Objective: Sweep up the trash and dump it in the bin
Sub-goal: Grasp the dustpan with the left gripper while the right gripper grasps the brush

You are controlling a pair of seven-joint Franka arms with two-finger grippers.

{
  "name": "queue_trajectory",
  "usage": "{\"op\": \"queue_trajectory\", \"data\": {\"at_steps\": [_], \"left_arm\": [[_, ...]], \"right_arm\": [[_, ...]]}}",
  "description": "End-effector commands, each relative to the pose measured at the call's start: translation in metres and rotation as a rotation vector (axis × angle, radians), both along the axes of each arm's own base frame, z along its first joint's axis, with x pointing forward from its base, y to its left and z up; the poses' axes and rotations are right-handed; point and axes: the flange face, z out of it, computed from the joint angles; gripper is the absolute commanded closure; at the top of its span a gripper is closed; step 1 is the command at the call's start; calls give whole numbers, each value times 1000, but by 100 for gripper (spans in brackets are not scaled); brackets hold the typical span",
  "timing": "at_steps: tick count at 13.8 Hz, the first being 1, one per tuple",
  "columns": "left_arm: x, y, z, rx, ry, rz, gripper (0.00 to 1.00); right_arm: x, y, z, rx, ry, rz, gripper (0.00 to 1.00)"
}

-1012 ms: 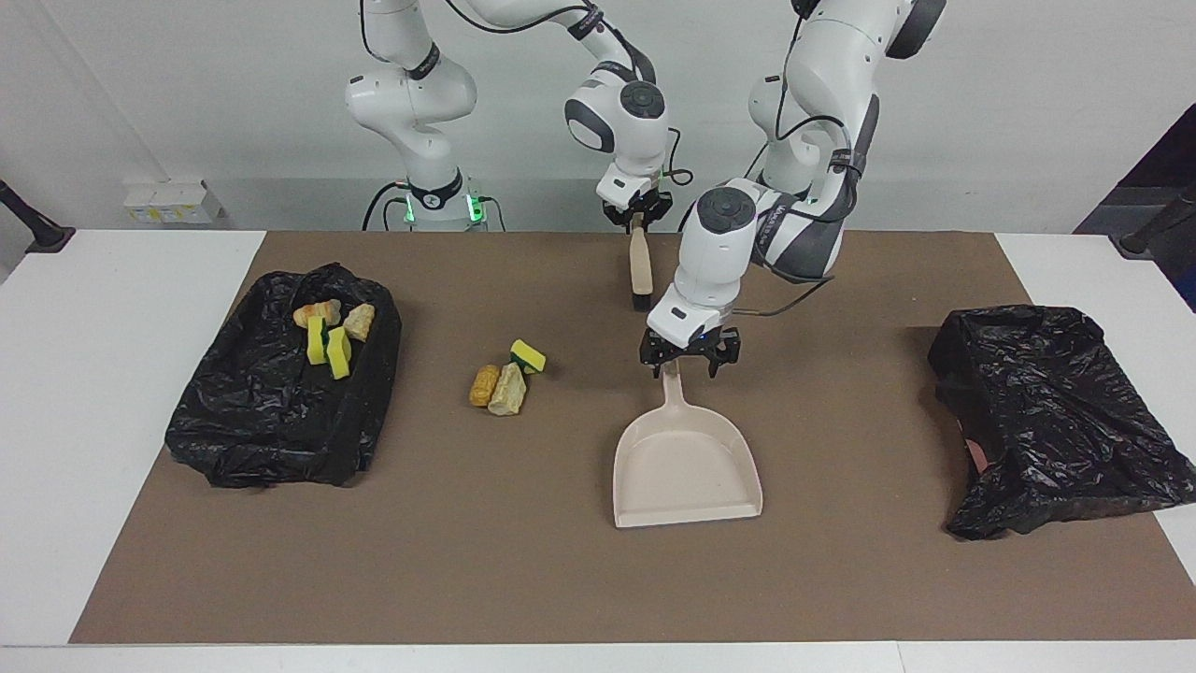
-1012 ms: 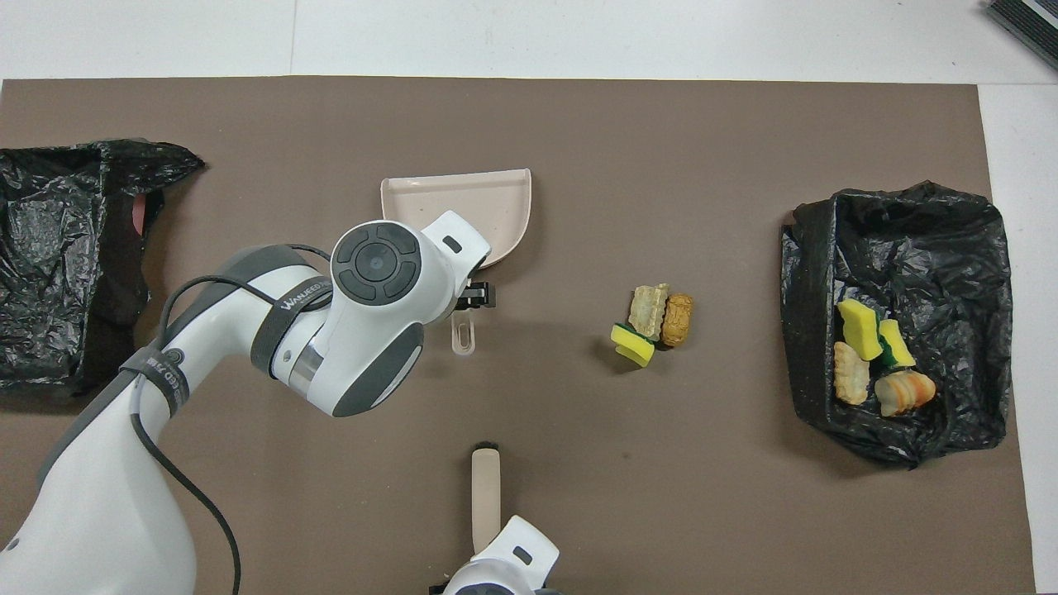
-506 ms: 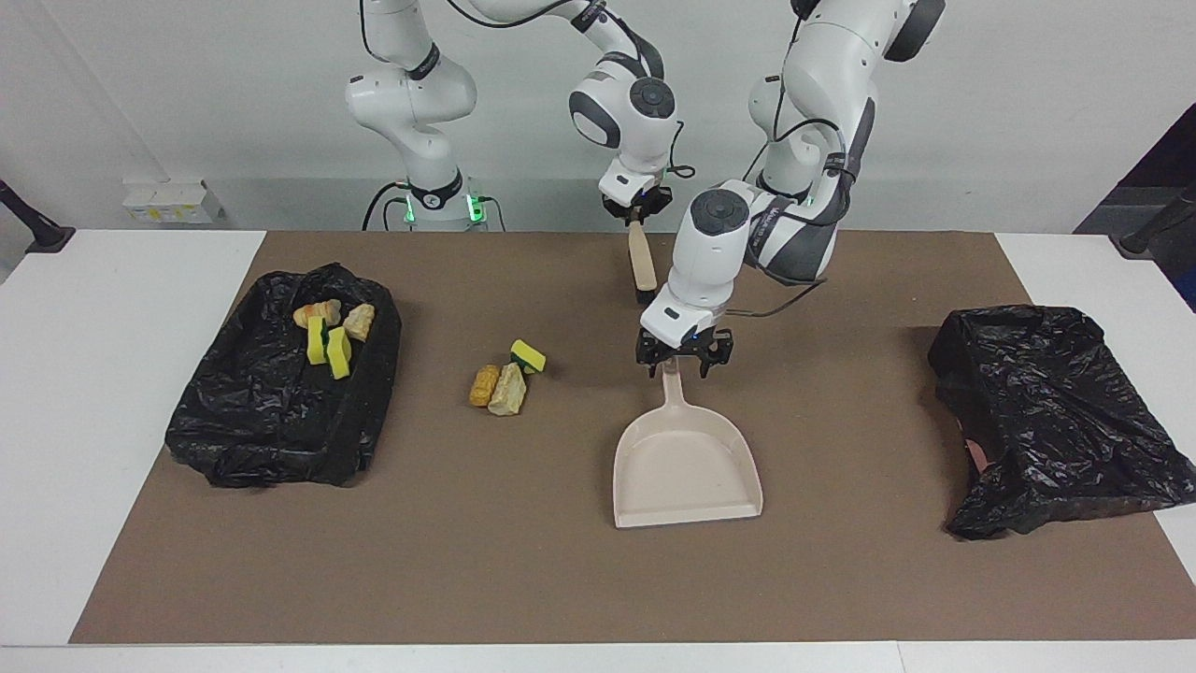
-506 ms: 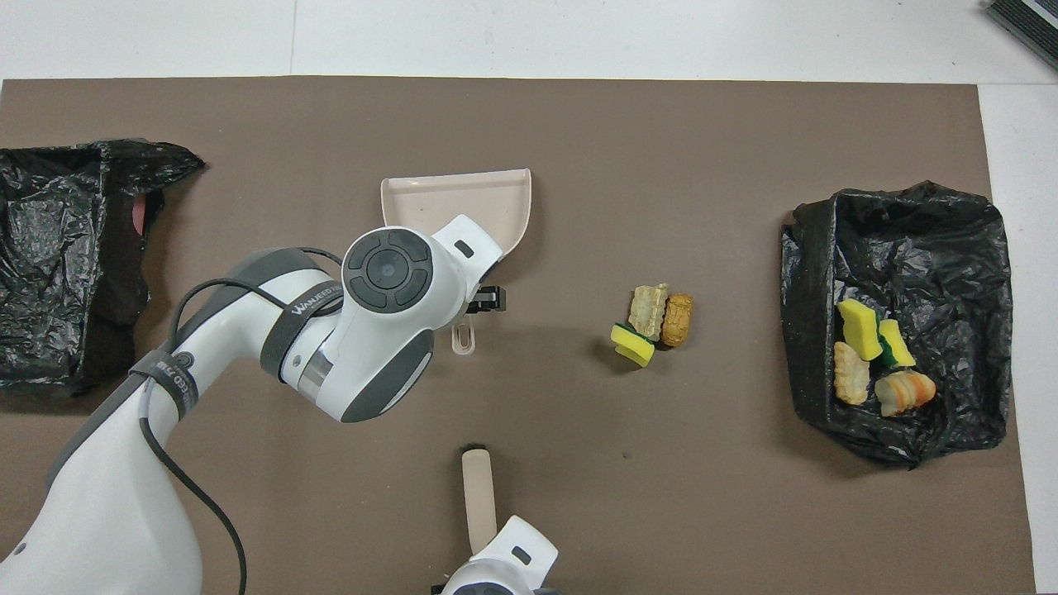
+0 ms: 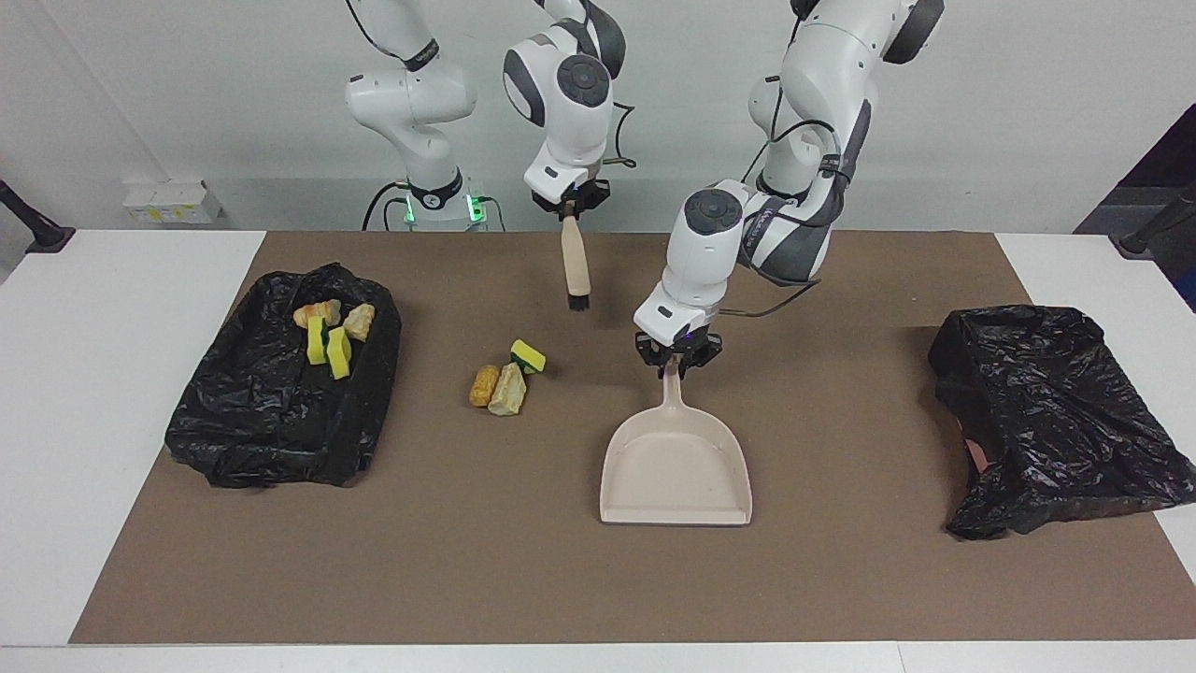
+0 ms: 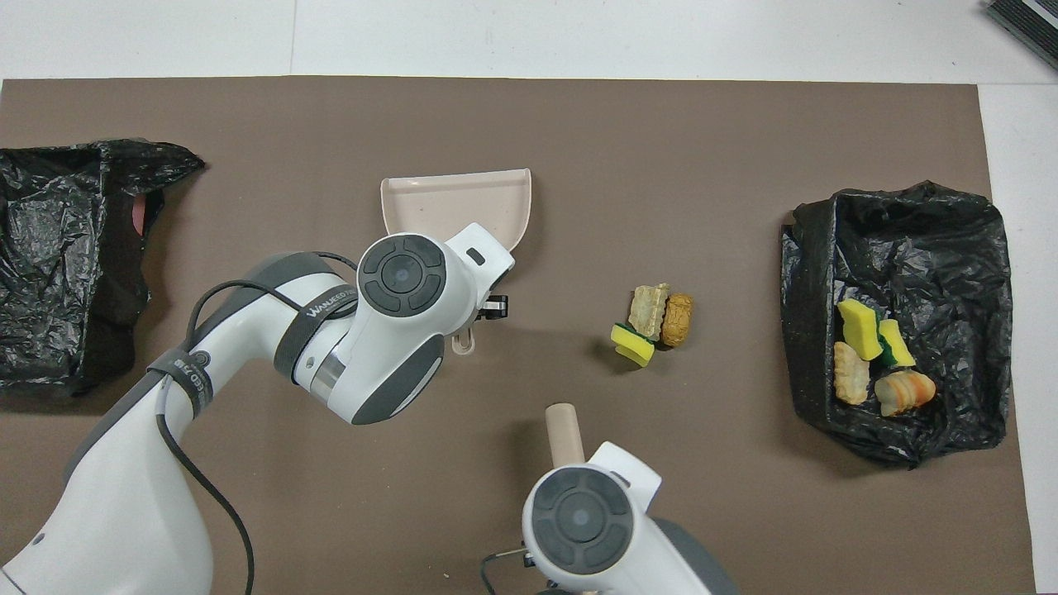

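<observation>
Now the right gripper, pinching the brush, has swung toward the trash at 12 o'clock; the left gripper pinches the dustpan, so sweeping looks next

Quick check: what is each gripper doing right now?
Left gripper: shut on the dustpan handle.
Right gripper: shut on the brush, held over the mat.

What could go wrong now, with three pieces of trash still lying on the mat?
The left gripper holds the dustpan only by its handle end, so the pan may twist once it is pushed. The brush hangs from the right gripper above the mat; a hard sweep might scatter the three lumps past the pan. Both arms are close together and could collide.
</observation>
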Motion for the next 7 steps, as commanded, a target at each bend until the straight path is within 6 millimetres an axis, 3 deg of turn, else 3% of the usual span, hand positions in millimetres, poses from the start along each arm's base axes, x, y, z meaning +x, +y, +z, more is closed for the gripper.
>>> {"op": "queue_trajectory", "data": {"at_steps": [1,3,5,7], "left_arm": [[3,11,20,41,-27,-119,100],[-1,23,33,114,25,-286,100],[-8,35,49,165,59,-546,100],[-8,50,48,182,116,-799,100]], "right_arm": [[34,-37,-12,-81,-79,45,100],[67,-77,-20,-120,-109,139,100],[104,-130,-33,-150,-126,196,100],[127,-164,-58,-190,-124,223,100]]}}
